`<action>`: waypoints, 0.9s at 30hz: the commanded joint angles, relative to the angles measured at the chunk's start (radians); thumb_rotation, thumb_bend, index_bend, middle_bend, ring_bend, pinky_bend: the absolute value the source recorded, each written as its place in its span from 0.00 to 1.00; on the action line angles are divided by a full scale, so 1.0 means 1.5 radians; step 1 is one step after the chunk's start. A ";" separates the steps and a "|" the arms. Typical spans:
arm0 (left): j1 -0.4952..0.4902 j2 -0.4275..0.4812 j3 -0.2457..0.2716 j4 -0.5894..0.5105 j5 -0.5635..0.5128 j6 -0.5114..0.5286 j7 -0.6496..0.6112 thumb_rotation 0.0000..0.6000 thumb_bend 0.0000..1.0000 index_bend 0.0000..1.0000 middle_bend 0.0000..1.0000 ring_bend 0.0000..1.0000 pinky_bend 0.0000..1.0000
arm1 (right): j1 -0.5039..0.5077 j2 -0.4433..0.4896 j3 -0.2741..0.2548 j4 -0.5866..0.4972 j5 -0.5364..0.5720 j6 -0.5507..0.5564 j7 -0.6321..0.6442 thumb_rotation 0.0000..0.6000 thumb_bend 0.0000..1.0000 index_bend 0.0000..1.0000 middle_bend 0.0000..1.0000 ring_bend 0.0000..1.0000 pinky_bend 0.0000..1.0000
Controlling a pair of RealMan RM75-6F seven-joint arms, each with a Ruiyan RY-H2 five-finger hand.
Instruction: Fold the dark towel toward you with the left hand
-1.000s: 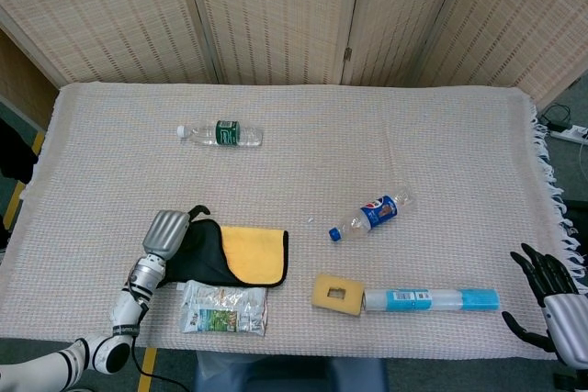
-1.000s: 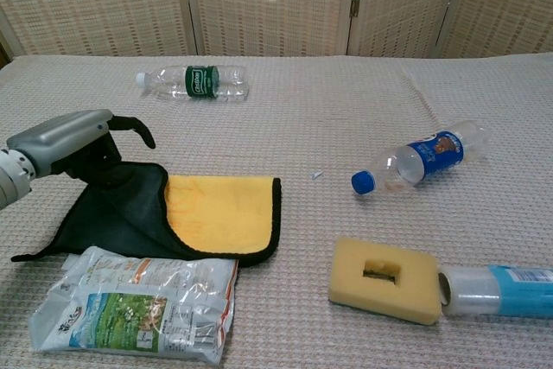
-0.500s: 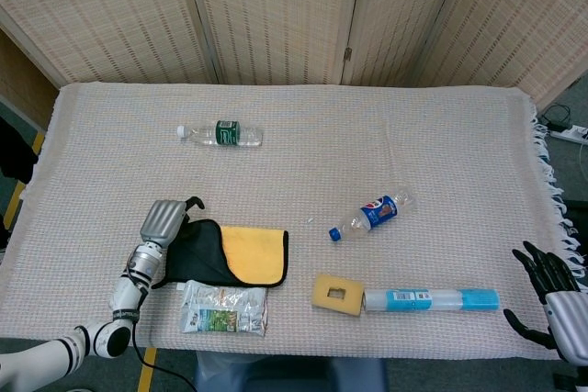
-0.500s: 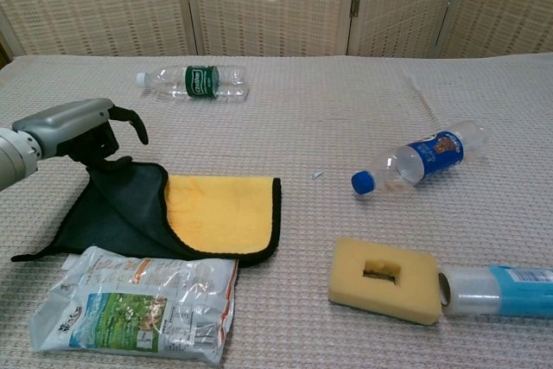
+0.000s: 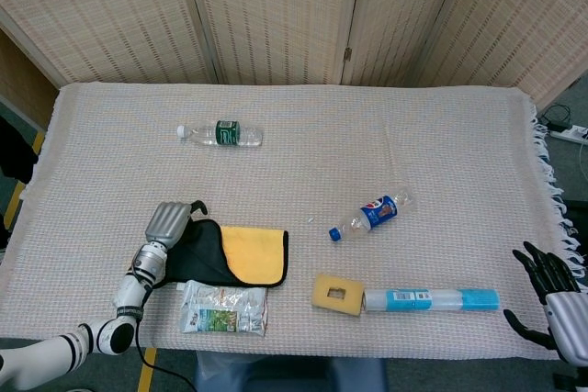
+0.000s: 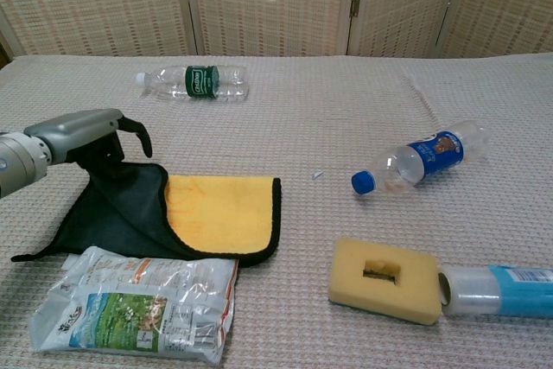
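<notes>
At the left of the worktop, the left hand sits over the far left corner of the dark towel, its dark fingers curled down onto the cloth; whether they actually pinch that corner I cannot tell. The towel lies just below and to the right of the hand, running from about 5 o'clock out to 3 o'clock, its long axis across the worktop, with a yellow face turned up on its right half. Its near edge touches the snack packet at 6 o'clock, so a fold toward the robot would, I judge, carry the far edge straight down onto that side. The right hand hangs off the worktop's near right corner, fingers spread and holding nothing, well apart from the towel; the left is plainly the nearer.
</notes>
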 commanded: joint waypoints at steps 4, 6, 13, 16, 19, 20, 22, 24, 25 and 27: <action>-0.005 -0.009 0.002 0.011 -0.010 0.003 0.012 1.00 0.49 0.48 1.00 1.00 1.00 | -0.001 0.000 0.002 0.001 0.003 0.002 0.002 1.00 0.35 0.00 0.00 0.00 0.00; -0.004 -0.010 0.003 0.010 -0.009 0.006 0.013 1.00 0.49 0.52 1.00 1.00 1.00 | -0.001 -0.001 0.002 0.001 0.002 0.002 0.002 1.00 0.35 0.00 0.00 0.00 0.00; -0.004 -0.010 0.008 0.008 -0.007 0.013 0.014 1.00 0.49 0.56 1.00 1.00 1.00 | -0.002 -0.003 0.001 0.001 -0.001 0.006 -0.001 1.00 0.35 0.00 0.00 0.00 0.00; -0.003 -0.010 0.010 0.008 -0.005 0.019 0.015 1.00 0.49 0.58 1.00 1.00 1.00 | -0.003 -0.003 0.002 0.001 0.000 0.006 -0.001 1.00 0.35 0.00 0.00 0.00 0.00; 0.000 -0.007 0.012 0.005 -0.004 0.024 0.017 1.00 0.49 0.60 1.00 1.00 1.00 | -0.002 -0.003 0.002 0.002 0.000 0.005 -0.002 1.00 0.35 0.00 0.00 0.00 0.00; 0.001 -0.006 0.013 0.004 -0.004 0.025 0.018 1.00 0.49 0.60 1.00 1.00 1.00 | -0.002 -0.003 0.002 0.002 0.000 0.005 -0.002 1.00 0.35 0.00 0.00 0.00 0.00; 0.002 -0.003 0.014 0.002 -0.006 0.027 0.022 1.00 0.49 0.61 1.00 1.00 1.00 | -0.002 -0.003 0.002 0.001 -0.001 0.005 -0.003 1.00 0.35 0.00 0.00 0.00 0.00; 0.004 -0.001 0.017 0.000 -0.008 0.028 0.025 1.00 0.49 0.61 1.00 1.00 1.00 | -0.002 -0.003 0.002 0.001 -0.002 0.006 -0.003 1.00 0.35 0.00 0.00 0.00 0.00; 0.007 0.001 0.019 -0.002 -0.008 0.029 0.025 1.00 0.49 0.61 1.00 1.00 1.00 | -0.003 -0.003 0.002 0.001 -0.002 0.008 -0.004 1.00 0.35 0.00 0.00 0.00 0.00; 0.010 0.003 0.023 -0.003 -0.009 0.031 0.026 1.00 0.49 0.61 1.00 1.00 1.00 | -0.004 -0.004 0.002 0.002 -0.002 0.009 -0.004 1.00 0.35 0.00 0.00 0.00 0.00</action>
